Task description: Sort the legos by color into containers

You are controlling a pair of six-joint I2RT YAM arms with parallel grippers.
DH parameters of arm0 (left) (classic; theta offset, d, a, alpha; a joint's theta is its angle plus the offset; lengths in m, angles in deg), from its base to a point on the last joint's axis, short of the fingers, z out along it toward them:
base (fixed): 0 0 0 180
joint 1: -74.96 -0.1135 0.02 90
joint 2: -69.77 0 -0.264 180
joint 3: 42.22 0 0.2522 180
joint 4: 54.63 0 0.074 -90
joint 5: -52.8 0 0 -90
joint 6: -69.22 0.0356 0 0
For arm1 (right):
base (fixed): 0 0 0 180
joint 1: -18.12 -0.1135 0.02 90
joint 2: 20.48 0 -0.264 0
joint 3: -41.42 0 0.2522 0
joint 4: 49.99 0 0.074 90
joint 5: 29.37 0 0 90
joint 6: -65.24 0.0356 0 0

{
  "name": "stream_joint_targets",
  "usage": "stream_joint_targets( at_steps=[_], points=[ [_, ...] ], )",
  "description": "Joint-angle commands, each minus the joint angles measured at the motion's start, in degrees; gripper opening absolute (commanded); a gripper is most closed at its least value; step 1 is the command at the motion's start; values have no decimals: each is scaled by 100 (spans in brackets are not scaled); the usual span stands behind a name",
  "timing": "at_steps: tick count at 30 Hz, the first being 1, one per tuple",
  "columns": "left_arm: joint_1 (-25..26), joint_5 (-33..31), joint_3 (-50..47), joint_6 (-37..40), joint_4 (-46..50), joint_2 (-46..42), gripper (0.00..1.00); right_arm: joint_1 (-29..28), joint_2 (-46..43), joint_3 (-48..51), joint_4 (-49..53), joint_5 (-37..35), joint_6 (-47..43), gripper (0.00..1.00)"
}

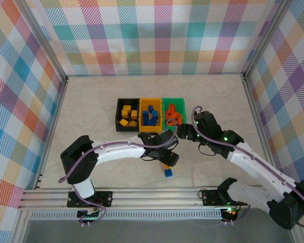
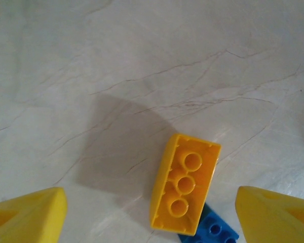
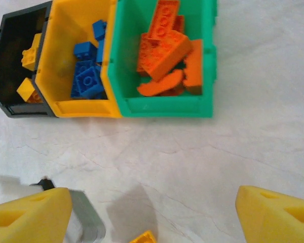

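Left end effector (image 2: 152, 217) is hovering spread wide over a yellow brick (image 2: 185, 185) lying underside-up on the desk (image 2: 91, 61), with a blue brick (image 2: 213, 230) touching its 5 o'clock corner. I'm guessing a sloppy squeeze could be grabbing both, and blue ends up in the black bin (image 1: 117, 115).

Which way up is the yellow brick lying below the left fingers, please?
Upside down: the yellow brick shows its hollow underside, with three round tubes facing the camera.

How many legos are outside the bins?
2: a yellow brick, underside up, below the open left claw, and a blue brick touching it. Others may be hidden.
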Motion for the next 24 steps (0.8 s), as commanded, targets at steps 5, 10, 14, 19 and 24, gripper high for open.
stream_joint_targets(
  at_steps=[5, 10, 14, 19, 24],
  points=[
    [129, 84, 366, 302, 179, 665, 79, 78, -803, 346, 431, -291, 317, 85],
    [182, 197, 374, 303, 108, 864, 68, 93, -868, 277, 434, -427, 265, 86],
    [195, 241, 330, 307, 79, 935, 56, 110, -860, 223, 390, -474, 227, 86],
    [190, 105, 173, 281, 59, 815, 37, 129, -817, 144, 356, -508, 230, 86],
    [-70, -239, -205, 92, -9, 233, 30, 137, -740, 89, 335, -492, 224, 86]
  ],
)
